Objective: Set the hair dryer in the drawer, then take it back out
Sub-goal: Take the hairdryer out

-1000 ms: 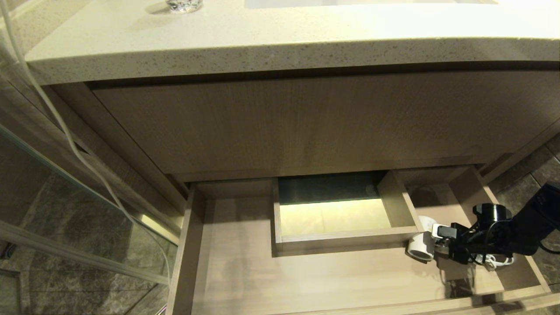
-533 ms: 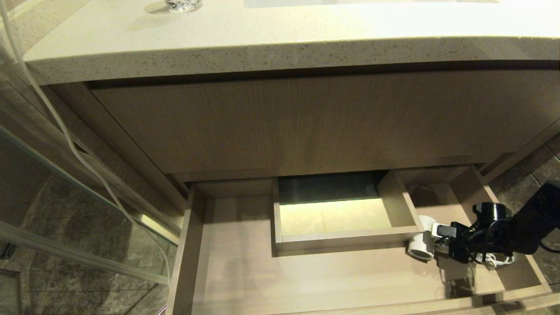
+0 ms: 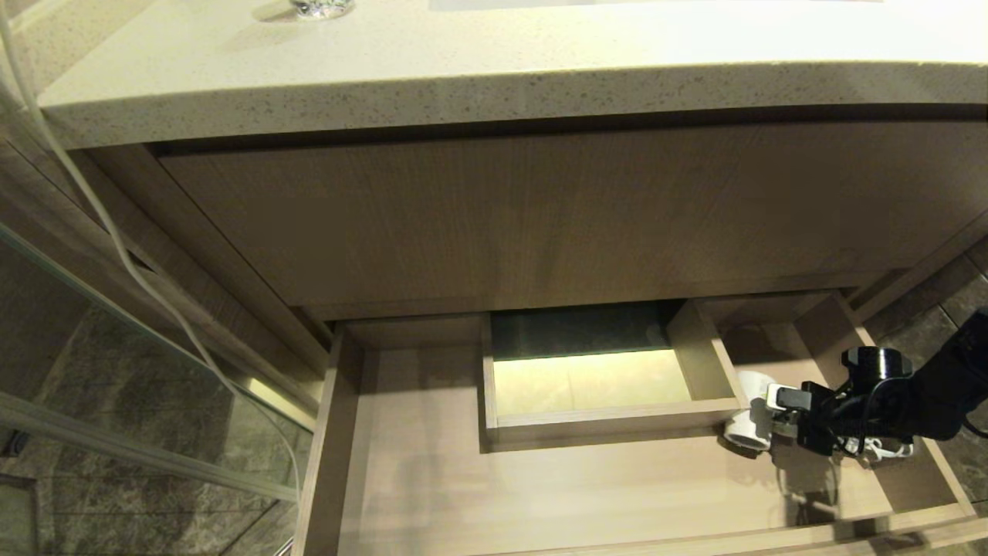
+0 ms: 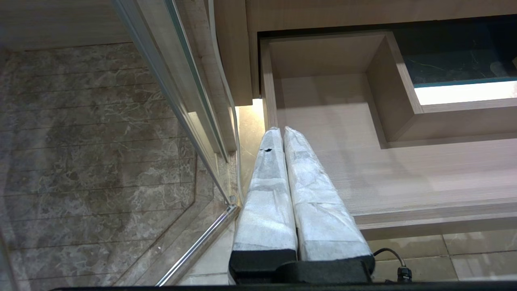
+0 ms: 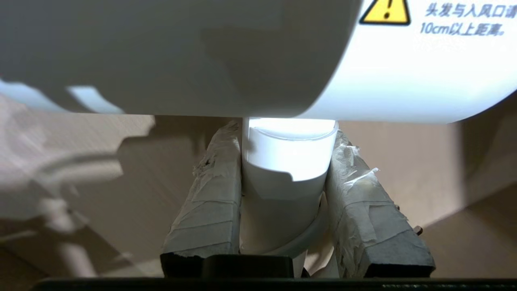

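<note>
Nearest to you, the right wrist view gives what the head view cannot: the right gripper (image 5: 288, 169) has its two taped fingers (image 5: 210, 202) clamped on either side of the white handle of the hair dryer (image 5: 282, 60), whose fat barrel fills the frame with a yellow warning triangle and printed text on it. From the head view you only see that same right gripper (image 3: 779, 409) as a dark shape reaching in from the right, with the hair dryer (image 3: 750, 421) showing as a small white body at its tip, low in the right part of the open drawer (image 3: 540, 494), and a white cord (image 3: 876, 448) bunched under the arm. The dryer sits just beside the near right corner of the boxed cutout (image 3: 594, 421); you cannot tell whether it touches the drawer floor. The left wrist view shows your left gripper (image 4: 282, 133) with its wrapped fingers pressed together, parked by the drawer's left side, next to a glass panel (image 4: 177, 101) and marble floor (image 4: 89, 153). Farther back, the tall wood panel (image 3: 540, 216) overhangs the drawer, topped by the speckled countertop (image 3: 463, 69).
</note>
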### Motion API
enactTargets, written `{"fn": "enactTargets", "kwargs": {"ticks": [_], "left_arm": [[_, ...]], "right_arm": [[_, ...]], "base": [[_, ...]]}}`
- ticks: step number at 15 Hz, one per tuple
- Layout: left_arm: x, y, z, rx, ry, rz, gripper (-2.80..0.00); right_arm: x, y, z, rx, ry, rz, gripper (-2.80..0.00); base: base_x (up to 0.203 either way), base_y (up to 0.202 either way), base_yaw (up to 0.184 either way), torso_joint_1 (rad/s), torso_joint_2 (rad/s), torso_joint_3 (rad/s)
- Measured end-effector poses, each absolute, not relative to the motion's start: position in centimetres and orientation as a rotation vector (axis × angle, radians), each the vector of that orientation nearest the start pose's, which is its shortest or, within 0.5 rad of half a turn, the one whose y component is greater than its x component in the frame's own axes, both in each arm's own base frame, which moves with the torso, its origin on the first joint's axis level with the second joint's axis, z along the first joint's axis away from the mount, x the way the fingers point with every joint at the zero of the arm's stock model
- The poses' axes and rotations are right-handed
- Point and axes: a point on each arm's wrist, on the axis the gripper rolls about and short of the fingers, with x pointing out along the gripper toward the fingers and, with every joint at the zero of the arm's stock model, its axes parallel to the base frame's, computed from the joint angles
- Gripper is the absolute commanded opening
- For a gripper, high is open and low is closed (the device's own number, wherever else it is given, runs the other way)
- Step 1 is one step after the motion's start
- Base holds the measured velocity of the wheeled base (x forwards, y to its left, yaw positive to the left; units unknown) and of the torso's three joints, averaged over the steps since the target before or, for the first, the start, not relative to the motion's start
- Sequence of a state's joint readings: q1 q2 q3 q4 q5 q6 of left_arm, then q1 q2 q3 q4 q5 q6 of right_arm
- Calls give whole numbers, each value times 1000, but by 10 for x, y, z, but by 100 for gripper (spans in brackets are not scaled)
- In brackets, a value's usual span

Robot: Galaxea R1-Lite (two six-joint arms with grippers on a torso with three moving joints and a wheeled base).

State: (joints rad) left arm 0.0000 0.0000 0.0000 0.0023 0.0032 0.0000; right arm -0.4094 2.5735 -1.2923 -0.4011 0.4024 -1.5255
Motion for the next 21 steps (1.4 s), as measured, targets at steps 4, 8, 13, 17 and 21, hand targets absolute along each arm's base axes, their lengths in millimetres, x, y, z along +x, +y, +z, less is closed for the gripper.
{"fn": "enactTargets", "kwargs": {"ticks": [4,8,13,17,21], "left_arm": [[-23,0,75,0,3,3,-280],[-23,0,75,0,3,3,-280],[-23,0,75,0,2,3,-280],[-23,0,75,0,2,4,-280],[-23,0,75,0,3,3,-280]], "right_arm": [[400,-164,-44,-1103,608,573,-280],[397,-163,-28,-1119,593,561,-280],[391,-160,-15,-1130,582,557,-280],[384,-157,-5,-1138,577,554,-280],[381,-156,4,-1145,568,546,-280]], "base": [[0,0,0,0,0,0],[0,0,0,0,0,0],[0,0,0,0,0,0],[0,0,0,0,0,0],[0,0,0,0,0,0]]}}
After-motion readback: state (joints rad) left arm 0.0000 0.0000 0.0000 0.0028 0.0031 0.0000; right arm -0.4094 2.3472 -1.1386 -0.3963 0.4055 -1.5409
